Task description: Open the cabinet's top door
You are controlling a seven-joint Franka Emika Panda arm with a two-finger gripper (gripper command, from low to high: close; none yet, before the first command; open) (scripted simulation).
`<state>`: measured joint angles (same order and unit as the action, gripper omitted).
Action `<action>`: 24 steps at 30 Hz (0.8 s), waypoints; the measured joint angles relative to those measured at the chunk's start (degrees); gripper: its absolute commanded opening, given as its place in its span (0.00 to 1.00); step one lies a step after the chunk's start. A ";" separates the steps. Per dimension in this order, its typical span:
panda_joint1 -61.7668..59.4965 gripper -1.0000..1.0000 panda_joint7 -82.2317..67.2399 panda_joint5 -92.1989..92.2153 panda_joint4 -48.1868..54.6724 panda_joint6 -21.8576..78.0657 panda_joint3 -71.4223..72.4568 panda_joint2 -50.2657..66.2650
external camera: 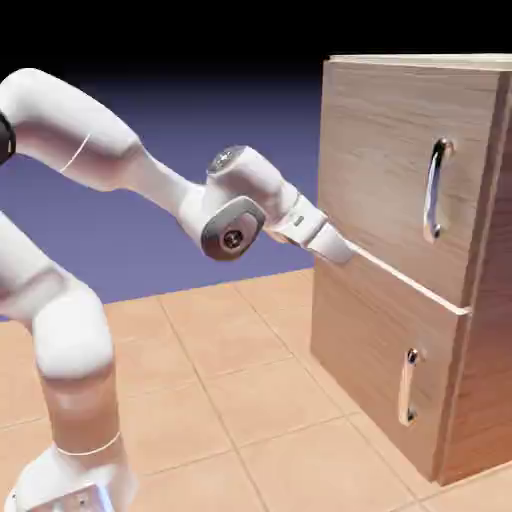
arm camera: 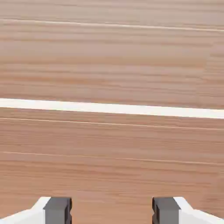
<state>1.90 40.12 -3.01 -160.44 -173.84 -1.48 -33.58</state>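
Note:
The cabinet (external camera: 480, 400) stands at the right of the exterior view, tall and wood-grained. Its top door (external camera: 390, 150) carries a long curved silver handle (external camera: 435, 190) near the right edge. My gripper (external camera: 345, 252) sits at the front's left edge, level with the pale seam (external camera: 410, 282) between the top door and the lower panel (external camera: 370, 350), far left of the handle. The hand view is filled by wood grain with the pale seam (arm camera: 112, 108) running across it. Both grey fingertips (arm camera: 57, 210) stand apart at the bottom, and the gripper (arm camera: 112, 212) is open with nothing between them.
The lower panel has a smaller silver handle (external camera: 409, 385). A tan tiled floor (external camera: 250, 400) lies before the cabinet. My arm's elbow and forearm (external camera: 150, 170) stretch in from the left toward the cabinet front.

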 measured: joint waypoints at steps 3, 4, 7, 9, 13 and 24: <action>3.01 0.50 -5.80 -7.48 1.39 0.41 -3.68 -2.29; 4.01 0.50 -7.74 -9.97 1.85 0.54 -4.90 -3.05; 7.02 0.50 -13.54 -17.44 3.24 0.95 -8.58 -5.33; 9.03 0.50 -17.41 -22.43 4.17 1.22 -11.03 -6.86; 13.04 0.50 -25.15 -32.39 6.02 1.76 -15.93 -9.91; 24.07 0.50 -46.44 -59.80 11.12 3.26 -29.42 -18.29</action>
<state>25.97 -6.31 -62.81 -149.32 -170.59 -30.90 -51.87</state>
